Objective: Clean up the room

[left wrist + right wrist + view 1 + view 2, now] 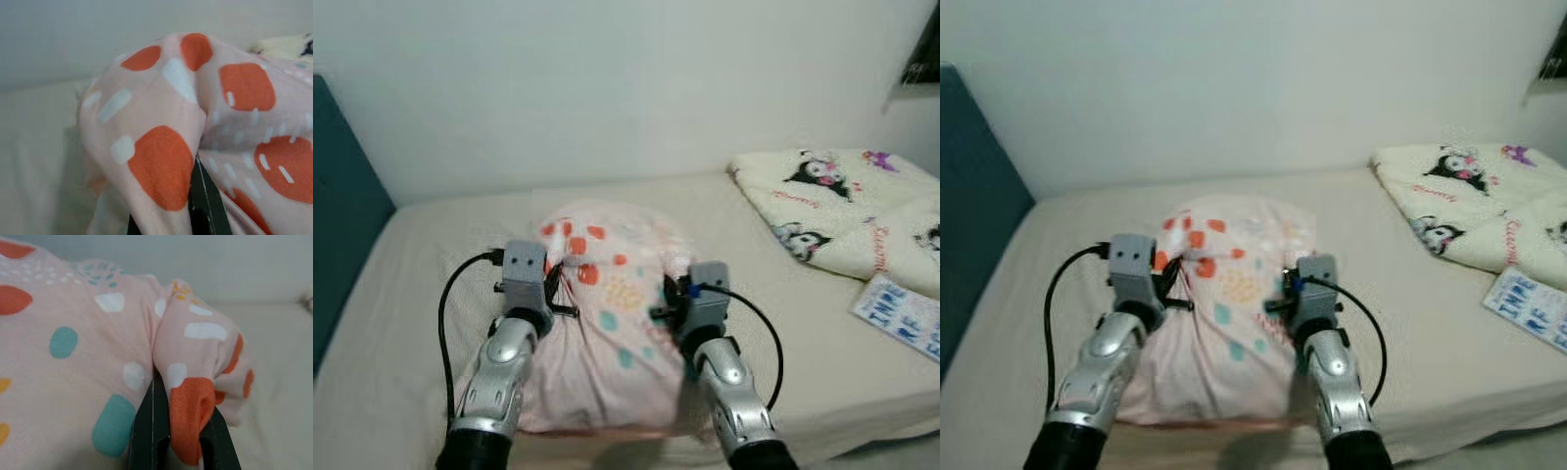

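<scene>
One pink pillow (pixel 607 323), spotted with orange, teal and white, is held up above the bed (pixel 421 294) in the lower middle of the frame, and two silver arms reach up to it from the bottom edge. The left hand (pixel 558 289) is at the pillow's left side, just left of centre in the frame; the right hand (pixel 664 302) is at its right side, just right of centre. The pillow sits between the two, touching both.

In the left wrist view a fold of the spotted cloth drapes over a black finger (pixel 205 200), so the left hand is clamped on the pillow. In the right wrist view the two black fingers (pixel 151 431) pinch a bunched fold with an orange patch between them, so the right hand is clamped on the pillow as well.

One cream blanket (pixel 842 211) printed with black-and-white cartoon figures lies folded at the right of the frame, well apart from the pillow. Below it, at the right edge, one white sheet with blue lettering (pixel 901 318) rests on the bed. A teal headboard (pixel 342 215) fills the left edge, with a pale wall (pixel 607 88) across the top.
</scene>
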